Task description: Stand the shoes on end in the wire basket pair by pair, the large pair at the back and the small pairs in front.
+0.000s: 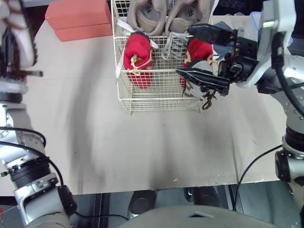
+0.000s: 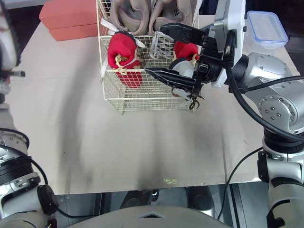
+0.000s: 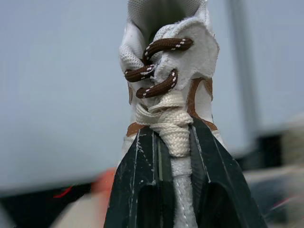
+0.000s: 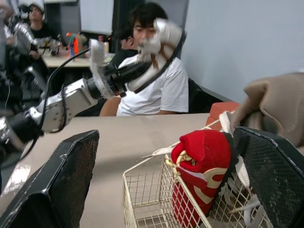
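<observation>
The pale surface (image 1: 142, 142) carried one wire basket (image 1: 164, 92) at its far edge. Two red boxes (image 1: 78, 19) were stacked just to the basket's left, and one clear tub (image 2: 266, 28) with a blue-edged lid sat to its right.

Two large shoes (image 1: 147, 14), taupe, stood side by side on end at the back of the basket. Each bore a dark mark on its tongue, too small to read. Two red shoes stood in front of them, one (image 1: 137, 59) at the front left and the other (image 1: 198, 51) at the front right.

The right claw (image 1: 183, 50) gaped wide at the basket's right front corner, empty and above the right-hand red shoe. Just below it was what may have been a second white shoe, a brown lace (image 1: 207, 100) dangling outside the wire.

The left claw (image 3: 172, 133), raised well off to the left, was pinched narrow on one white shoe (image 3: 166, 57) with brown laces and tan trim.

One person (image 4: 152, 90) in a white T-shirt sat beyond the surface.
</observation>
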Controlling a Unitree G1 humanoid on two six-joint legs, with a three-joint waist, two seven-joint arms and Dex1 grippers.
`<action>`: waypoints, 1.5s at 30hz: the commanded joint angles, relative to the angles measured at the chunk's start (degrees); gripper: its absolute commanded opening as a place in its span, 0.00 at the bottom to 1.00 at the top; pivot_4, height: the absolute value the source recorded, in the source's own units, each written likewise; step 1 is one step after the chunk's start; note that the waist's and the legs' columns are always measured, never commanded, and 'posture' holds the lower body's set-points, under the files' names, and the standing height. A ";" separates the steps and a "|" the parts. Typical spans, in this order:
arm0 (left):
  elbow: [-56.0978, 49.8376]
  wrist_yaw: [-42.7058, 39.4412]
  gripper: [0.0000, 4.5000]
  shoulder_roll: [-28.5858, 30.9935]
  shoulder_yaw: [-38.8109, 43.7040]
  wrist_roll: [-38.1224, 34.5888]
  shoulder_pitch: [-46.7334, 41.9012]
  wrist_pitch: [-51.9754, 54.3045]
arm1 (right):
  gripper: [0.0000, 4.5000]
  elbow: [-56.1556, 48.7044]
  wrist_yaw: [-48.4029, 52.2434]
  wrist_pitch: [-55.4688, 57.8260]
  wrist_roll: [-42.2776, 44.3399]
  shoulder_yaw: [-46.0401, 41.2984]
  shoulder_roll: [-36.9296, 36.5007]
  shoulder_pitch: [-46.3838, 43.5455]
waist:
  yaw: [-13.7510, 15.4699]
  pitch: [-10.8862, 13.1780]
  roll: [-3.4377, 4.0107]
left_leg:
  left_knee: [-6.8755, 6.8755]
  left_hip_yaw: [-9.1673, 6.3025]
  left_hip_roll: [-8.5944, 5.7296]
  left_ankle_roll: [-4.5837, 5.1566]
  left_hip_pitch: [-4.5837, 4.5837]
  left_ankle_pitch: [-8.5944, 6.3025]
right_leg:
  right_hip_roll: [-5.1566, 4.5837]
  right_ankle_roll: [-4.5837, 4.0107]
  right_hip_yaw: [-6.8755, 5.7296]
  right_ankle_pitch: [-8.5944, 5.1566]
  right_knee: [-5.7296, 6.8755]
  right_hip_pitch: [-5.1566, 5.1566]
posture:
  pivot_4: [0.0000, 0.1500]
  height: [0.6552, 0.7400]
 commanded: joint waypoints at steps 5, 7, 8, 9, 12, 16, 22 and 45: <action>-18.38 -1.20 0.03 -1.93 -11.33 -13.54 -5.79 14.06 | 1.00 0.94 -9.33 2.18 4.46 -3.69 5.80 -2.53 | -0.85 0.00 0.03 | -0.01 0.11 -0.01 0.00 0.06 0.00 | 0.07 0.00 -0.04 0.00 0.03 -0.01 | 1.00 1.00; -19.81 -2.44 0.03 -2.28 -14.35 -13.34 -5.82 16.21 | 1.00 1.37 -12.15 2.66 5.37 -3.99 7.80 -3.20 | -1.31 0.00 0.04 | -0.02 0.10 -0.01 0.00 0.08 0.00 | 0.08 0.00 -0.05 0.00 0.04 -0.01 | 1.00 1.00; -20.13 -3.05 0.03 -2.69 -15.88 -12.33 -5.80 16.60 | 1.00 1.72 -13.75 2.89 5.64 -4.05 8.82 -3.69 | -1.43 0.00 0.04 | -0.02 0.10 -0.01 0.00 0.08 0.01 | 0.08 0.00 -0.06 0.00 0.06 -0.01 | 1.00 1.00; -20.22 -3.46 0.03 -3.02 -16.75 -11.54 -5.81 16.77 | 1.00 1.96 -14.91 3.13 5.82 -4.09 9.55 -4.04 | -1.55 0.01 0.05 | -0.02 0.08 -0.01 -0.01 0.09 0.01 | 0.09 0.00 -0.07 0.00 0.06 -0.01 | 1.00 1.00; -20.14 -3.77 0.03 -5.19 -20.10 -7.94 -5.87 16.30 | 1.00 2.56 -17.19 3.46 7.19 -4.40 11.97 -5.20 | -1.67 0.02 0.06 | 0.00 0.09 -0.02 -0.02 0.09 0.02 | 0.11 0.00 -0.07 0.00 0.08 -0.01 | 1.00 1.00; -20.08 -5.06 0.03 -8.25 -23.80 -3.59 -5.17 14.95 | 1.00 3.35 -19.67 3.60 8.37 -4.19 14.63 -5.87 | -1.57 0.01 0.06 | 0.01 0.08 -0.02 -0.03 0.09 0.03 | 0.11 0.00 -0.10 0.00 0.07 0.00 | 1.00 1.00; -19.64 -7.14 0.03 -10.29 -25.46 0.19 -3.82 13.11 | 0.82 3.96 -22.07 4.75 10.67 -4.55 16.04 -6.56 | -1.55 0.02 0.07 | 0.01 0.08 -0.04 -0.03 0.08 0.03 | 0.10 0.00 -0.09 0.00 0.08 -0.01 | 1.00 1.00; -21.77 -18.13 0.99 3.97 -12.32 -26.57 -4.98 33.32 | 0.03 2.82 -11.19 6.25 14.08 -5.08 9.63 -4.01 | -1.43 0.07 0.21 | 0.01 0.06 -0.02 -0.02 0.08 0.03 | 0.13 0.00 -0.13 0.00 0.05 0.02 | 1.00 1.00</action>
